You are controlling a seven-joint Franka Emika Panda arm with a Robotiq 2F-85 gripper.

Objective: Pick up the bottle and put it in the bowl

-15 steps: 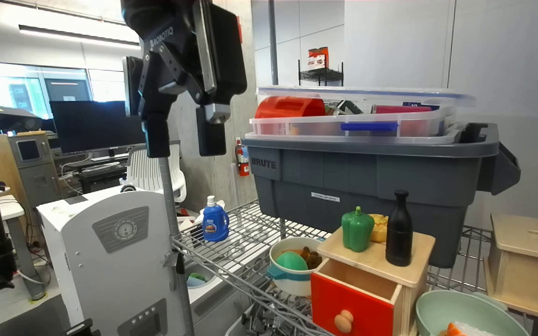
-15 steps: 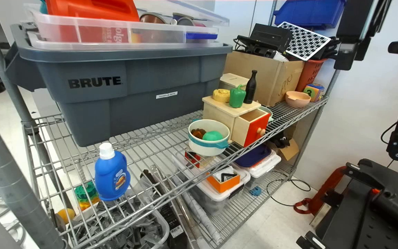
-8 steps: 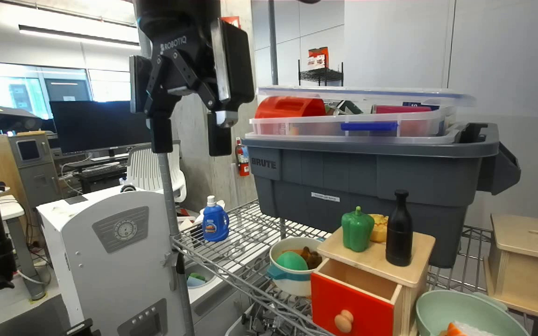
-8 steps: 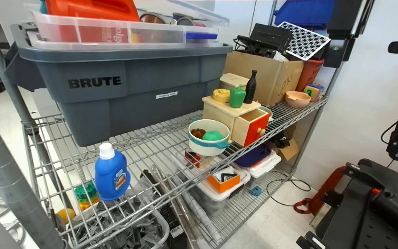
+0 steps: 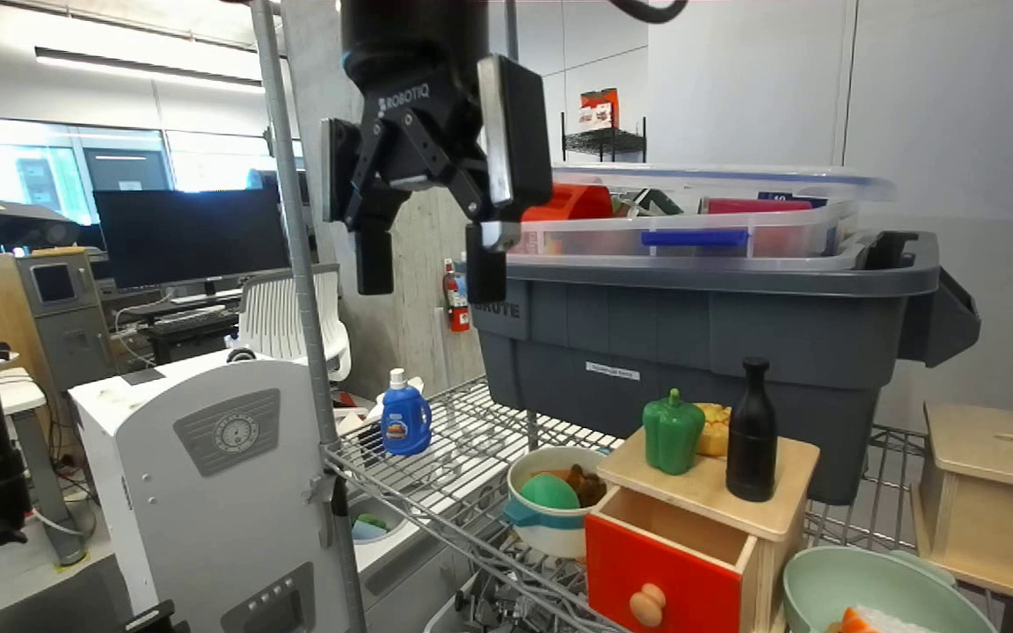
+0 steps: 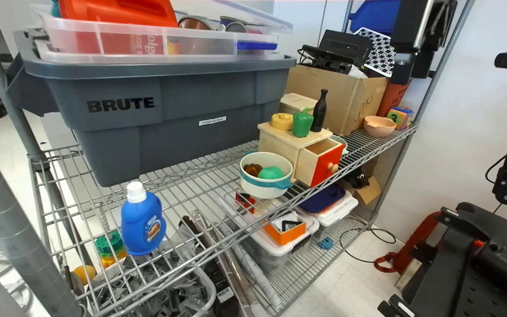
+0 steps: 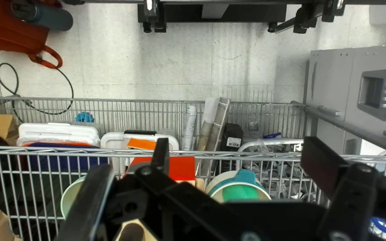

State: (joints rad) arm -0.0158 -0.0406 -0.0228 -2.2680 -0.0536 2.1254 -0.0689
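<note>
The black bottle (image 5: 751, 440) (image 6: 319, 112) stands upright on the wooden box top (image 5: 700, 492), beside a green pepper (image 5: 674, 432). A pale mint-green bowl (image 5: 819, 576) rests on the wire shelf by the box, with an orange-and-white item inside; only part of this bowl (image 7: 69, 197) shows in the wrist view. High above the shelf, my gripper (image 5: 430, 274) hangs pointing down, well apart from the bottle. Its fingers (image 7: 320, 164) are spread wide with nothing between them. Beneath, the wrist view shows a white-and-teal pot (image 7: 243, 175).
A large grey tub (image 5: 665, 343) fills the back of the shelf. The box's red-fronted drawer (image 5: 665, 571) is pulled out. A yellow item (image 6: 282, 121) sits by the pepper. A blue detergent bottle (image 6: 142, 224) and a metal post (image 5: 317, 369) stand at the shelf's end.
My gripper has moved rightward in an exterior view, toward the side where the box and bottle stand. It has stayed open; the objects on the shelf have not moved.
</note>
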